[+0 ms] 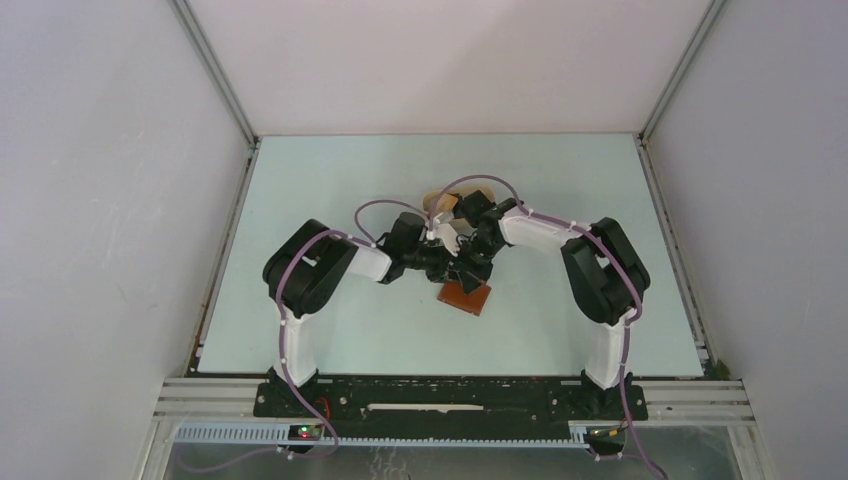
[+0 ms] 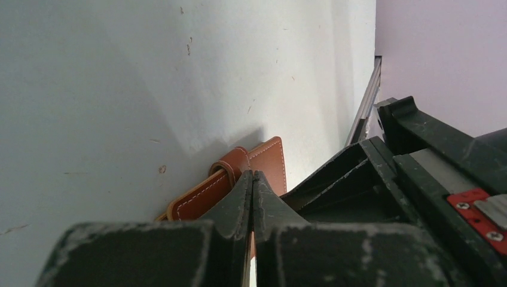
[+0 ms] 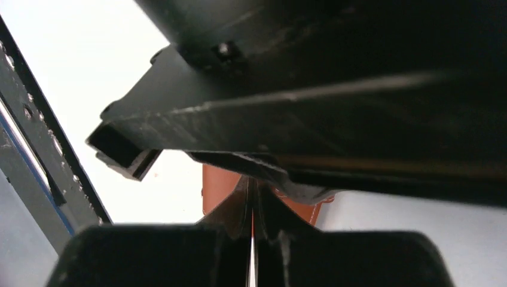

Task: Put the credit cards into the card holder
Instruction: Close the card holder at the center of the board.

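Note:
The card holder (image 1: 468,298), a reddish-brown leather wallet with white stitching, lies flat on the pale table in front of both arms. My left gripper (image 1: 449,270) is shut, its tips pressed together right at the card holder's strap (image 2: 234,162). My right gripper (image 1: 472,268) is shut too, and its tips meet just over the card holder (image 3: 216,186). Whether either pair of tips pinches the leather does not show. In the left wrist view my gripper (image 2: 252,174) hides the card holder's (image 2: 269,161) near part. No credit cards show in any view.
A tan oval tray (image 1: 441,199) sits just behind the two wrists, mostly hidden by them. The two gripper bodies crowd each other: the right one (image 2: 418,161) fills the left wrist view's right side, the left one (image 3: 335,89) spans the right wrist view.

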